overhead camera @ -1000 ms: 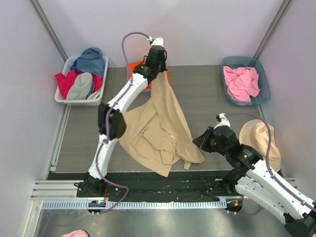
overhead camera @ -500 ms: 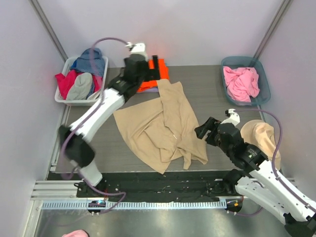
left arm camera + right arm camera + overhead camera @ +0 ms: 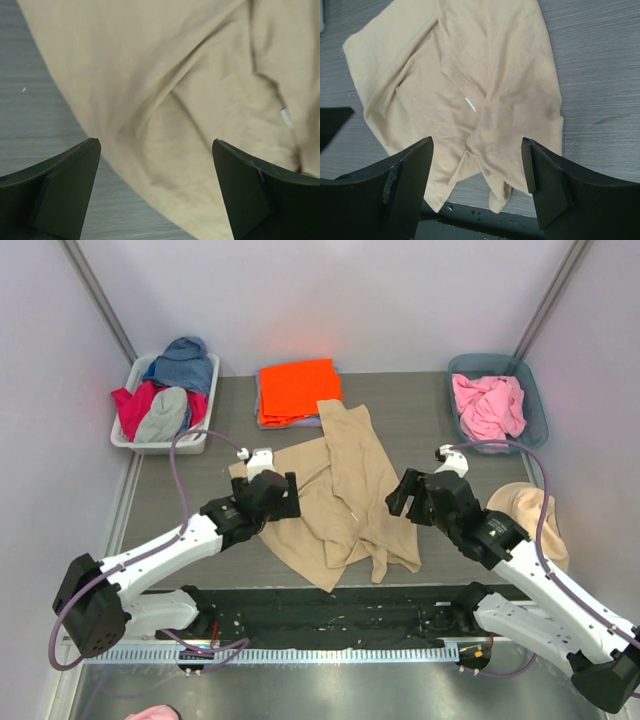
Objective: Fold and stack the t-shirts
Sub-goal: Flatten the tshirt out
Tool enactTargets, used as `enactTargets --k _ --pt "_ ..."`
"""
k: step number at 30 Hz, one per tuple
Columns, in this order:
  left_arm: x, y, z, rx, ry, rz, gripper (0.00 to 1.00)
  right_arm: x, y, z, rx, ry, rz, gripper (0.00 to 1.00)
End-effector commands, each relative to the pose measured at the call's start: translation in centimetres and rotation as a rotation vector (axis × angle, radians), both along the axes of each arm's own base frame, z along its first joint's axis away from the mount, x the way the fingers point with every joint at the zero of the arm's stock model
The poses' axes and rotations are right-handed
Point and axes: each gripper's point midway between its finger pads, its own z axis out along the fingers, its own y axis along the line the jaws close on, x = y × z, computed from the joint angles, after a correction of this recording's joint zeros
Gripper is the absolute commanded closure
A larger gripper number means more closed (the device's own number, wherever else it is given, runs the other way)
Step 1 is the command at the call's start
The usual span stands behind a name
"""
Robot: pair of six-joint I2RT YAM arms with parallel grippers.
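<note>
Well, I see the tan shirt (image 3: 340,480) lying lengthwise down mid-frame between my left gripper (image 3: 287,496), over its left edge, and right gripper (image 3: 401,502) at its right, both with jaws spread.

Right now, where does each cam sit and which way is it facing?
Top external: above and behind the bases, looking down at the table; left arm and right arm show.
Left wrist: close over the tan shirt's edge; open left hand frames the bottom.
Right wrist: higher, over most of the shirt; open right hand below.
Shared: both wrist views catch the shirt's white tag.
</note>
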Motion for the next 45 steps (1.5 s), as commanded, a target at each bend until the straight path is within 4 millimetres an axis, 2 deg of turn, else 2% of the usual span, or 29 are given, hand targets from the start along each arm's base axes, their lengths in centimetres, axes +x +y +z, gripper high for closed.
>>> enactTargets --k 1,4,7,14,15,22,25,28,29,31,32,35,39,42,43,45 --pt "-0.3 1.5 -0.4 -0.025 -0.012 0.13 0.0 -0.6 -0.1 1.6 0.048 -0.045 0.016 0.21" --pt "-0.4 2.3 -2.2 0.049 0.019 0.155 0.0 -1.3 -0.4 1.2 0.056 -0.038 0.02 0.21" --pt "-0.1 2.8 -2.8 0.106 0.023 0.168 0.0 -1.8 -0.6 0.8 0.062 -0.032 0.02 0.21" --pt "0.5 1.9 -5.8 0.176 0.086 0.148 0.0 -2.1 -0.7 0.5 0.057 -0.024 0.028 0.21" --pt "0.5 2.0 -6.5 0.199 0.101 0.151 0.0 -2.1 -0.7 0.6 0.059 -0.027 0.028 0.21" --pt "0.8 2.6 -8.5 0.283 0.124 0.161 0.05 -2.1 -0.5 0.2 0.049 -0.018 0.041 0.21" --pt "0.8 2.7 -9.4 0.306 0.137 0.164 0.17 -2.0 -0.4 0.2 0.053 -0.021 0.04 0.21" --pt "0.9 2.7 -10.2 0.326 0.153 0.166 0.34 -2.0 -0.4 0.1 0.049 -0.017 0.047 0.22" --pt "0.8 2.7 -10.4 0.334 0.159 0.164 0.52 -2.0 -0.3 0.1 0.049 -0.017 0.047 0.22" --pt "0.9 2.8 -10.9 0.349 0.17 0.169 0.67 -2.0 -0.3 0.1 0.049 -0.02 0.046 0.21" --pt "0.8 2.9 -11.5 0.368 0.185 0.166 0.79 -2.0 -0.3 0.1 0.049 -0.018 0.047 0.22" --pt "0.7 3.1 -12.2 0.388 0.206 0.169 0.96 -1.9 -0.3 0.0 0.049 -0.017 0.046 0.22" --pt "1.8 3.7 -10.9 0.418 0.188 0.184 1.0 -2.0 -0.3 0.0 0.053 -0.016 0.048 0.22" --pt "4.3 4.4 -8.8 0.423 0.155 0.199 1.0 -2.0 -0.2 -0.2 0.05 -0.011 0.051 0.21" --pt "5.9 5.1 -7.4 0.409 0.138 0.23 1.0 -2.0 -0.2 -0.1 0.052 -0.01 0.05 0.21" --pt "7.7 6.2 -6.2 0.424 0.131 0.237 1.0 -2.0 -0.2 0.0 0.055 -0.012 0.049 0.21"
